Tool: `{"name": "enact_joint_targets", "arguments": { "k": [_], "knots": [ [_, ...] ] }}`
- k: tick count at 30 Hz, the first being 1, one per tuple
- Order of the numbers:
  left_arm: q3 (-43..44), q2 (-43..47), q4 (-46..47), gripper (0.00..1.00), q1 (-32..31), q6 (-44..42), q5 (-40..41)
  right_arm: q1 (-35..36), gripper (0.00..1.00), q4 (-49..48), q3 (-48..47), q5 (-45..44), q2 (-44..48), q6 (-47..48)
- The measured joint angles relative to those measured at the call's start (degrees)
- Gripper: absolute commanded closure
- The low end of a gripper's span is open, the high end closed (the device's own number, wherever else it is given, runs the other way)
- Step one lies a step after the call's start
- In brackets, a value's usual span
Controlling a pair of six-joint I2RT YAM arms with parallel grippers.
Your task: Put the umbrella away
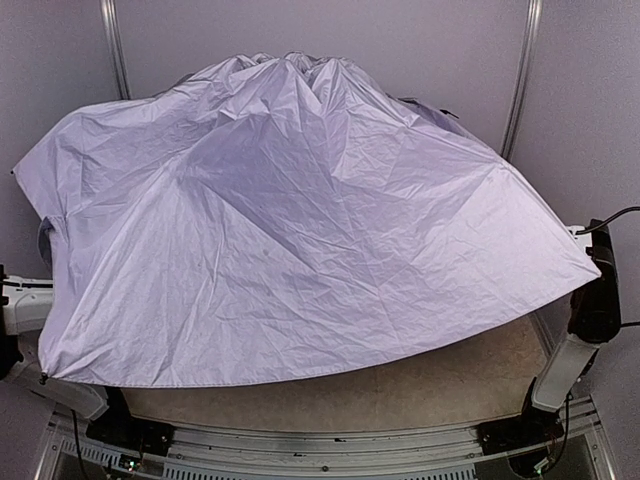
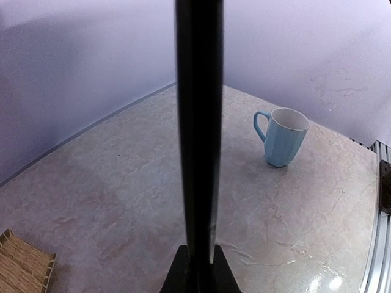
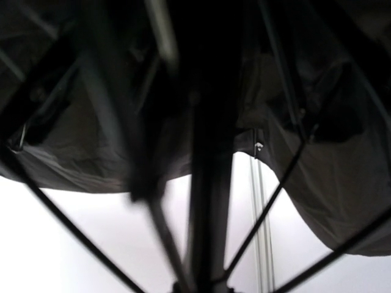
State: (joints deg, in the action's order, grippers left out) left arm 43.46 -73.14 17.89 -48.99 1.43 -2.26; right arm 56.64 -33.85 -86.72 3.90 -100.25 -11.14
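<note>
The umbrella [image 1: 300,230], clamped at the shaft [image 2: 198,122] by the left gripper [image 2: 198,265] (the right gripper holds it too), is not yet folded.

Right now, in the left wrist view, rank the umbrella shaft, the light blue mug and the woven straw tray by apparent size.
1. umbrella shaft: spans the frame top to bottom, but sits nearest the camera.
2-3. light blue mug and woven straw tray: about alike; only the tray's corner shows.
</note>
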Motion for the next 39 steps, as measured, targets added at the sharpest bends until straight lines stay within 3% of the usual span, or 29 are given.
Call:
{"name": "enact_joint_targets", "arguments": {
  "k": [23, 29, 34, 39],
  "knots": [
    [1.16, -6.45, -0.98, 1.00, 3.04, -0.72, -4.59, -0.02, 0.97, -4.79, 6.38, -0.90, -1.92, -1.44],
    [2.56, -7.17, -6.95, 1.00, 5.86, -3.74, -8.26, -0.28, 0.98, -10.10, 11.04, -1.22, -1.95, -2.23],
    [2.56, -16.57, 0.63, 1.00, 11.19, -5.97, -13.97, -3.30, 1.00, -12.81, 13.88, -1.51, -3.67, -2.14],
    [1.53, -23.06, 6.93, 0.99, 11.76, -6.43, -16.94, -4.35, 1.00, -10.51, 12.92, -2.62, -5.90, -0.44]
  ]
}}
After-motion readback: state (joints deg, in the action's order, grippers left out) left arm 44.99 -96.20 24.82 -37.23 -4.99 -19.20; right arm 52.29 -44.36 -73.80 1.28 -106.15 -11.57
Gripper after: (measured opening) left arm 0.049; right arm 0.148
